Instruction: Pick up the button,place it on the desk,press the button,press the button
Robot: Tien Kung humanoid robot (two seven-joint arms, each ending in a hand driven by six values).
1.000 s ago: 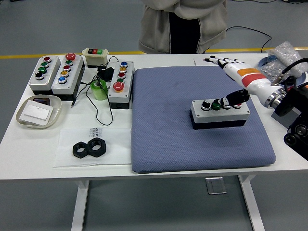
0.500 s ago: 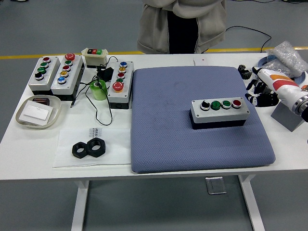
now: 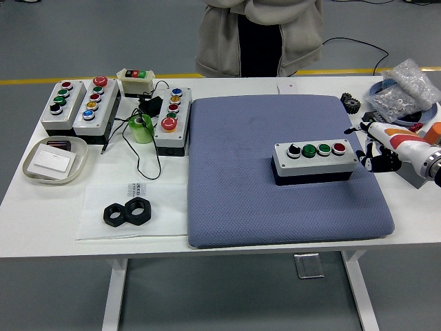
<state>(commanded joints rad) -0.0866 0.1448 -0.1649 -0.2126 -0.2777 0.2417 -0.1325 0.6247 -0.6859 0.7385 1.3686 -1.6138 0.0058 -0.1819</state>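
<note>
The 4-button control box [image 3: 315,163] is sitting on the blue mat [image 3: 241,193], right of center. At its 3 o'clock, just beside it, the right hand [image 3: 380,153] is hovering over the mat's edge, fingers loosely curled, holding nothing. At 9 o'clock, 4 more button boxes [image 3: 172,121], a green tape roll [image 3: 142,128], a tray [image 3: 55,160] and 2 black nuts [image 3: 127,212] are crowding the table [image 3: 41,221]. A person [image 3: 260,34] is standing at 12.

Button box on the mat, my hand off to its right

The button box [image 3: 315,161] sits right of centre on the mat [image 3: 275,172] covering the counter [image 3: 48,214]; my right hand [image 3: 381,148] is at the mat's right edge, other button boxes [image 3: 103,103] upper left, two nuts [image 3: 127,212] lower left.
</note>
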